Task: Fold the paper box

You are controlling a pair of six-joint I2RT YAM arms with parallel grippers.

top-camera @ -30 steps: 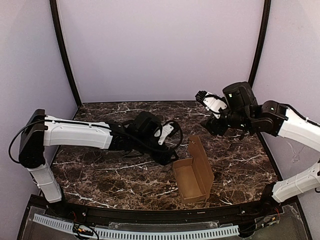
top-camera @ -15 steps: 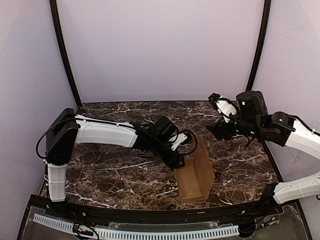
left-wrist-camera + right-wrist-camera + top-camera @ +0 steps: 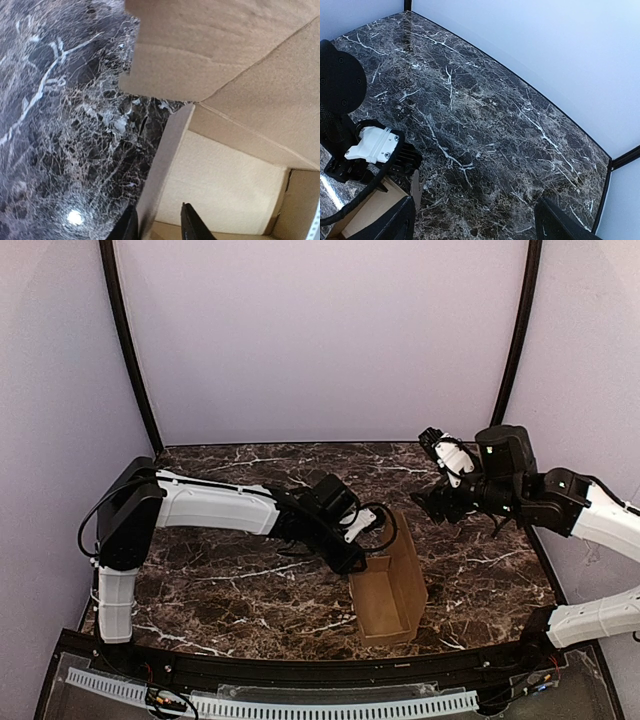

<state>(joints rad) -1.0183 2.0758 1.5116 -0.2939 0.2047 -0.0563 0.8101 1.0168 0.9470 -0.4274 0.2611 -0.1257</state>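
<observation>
**Paper box partly erected, lid not yet closed**

The dark marble-patterned tabletop (image 3: 220, 580) carries the plain brown thin-cardboard paper box (image 3: 385, 595) at lower centre-right of the overhead view. Its base and low walls already form an open tray. One tall panel stands upright along the right side, and an end flap is untucked at the top. Closing and tucking appear to remain. The left gripper (image 3: 156, 226) straddles the tray's upper-left wall, fingers narrowly apart; a firm pinch cannot be confirmed. The right gripper (image 3: 480, 222) hangs at right of frame, spread wide, holding nothing.
</observation>
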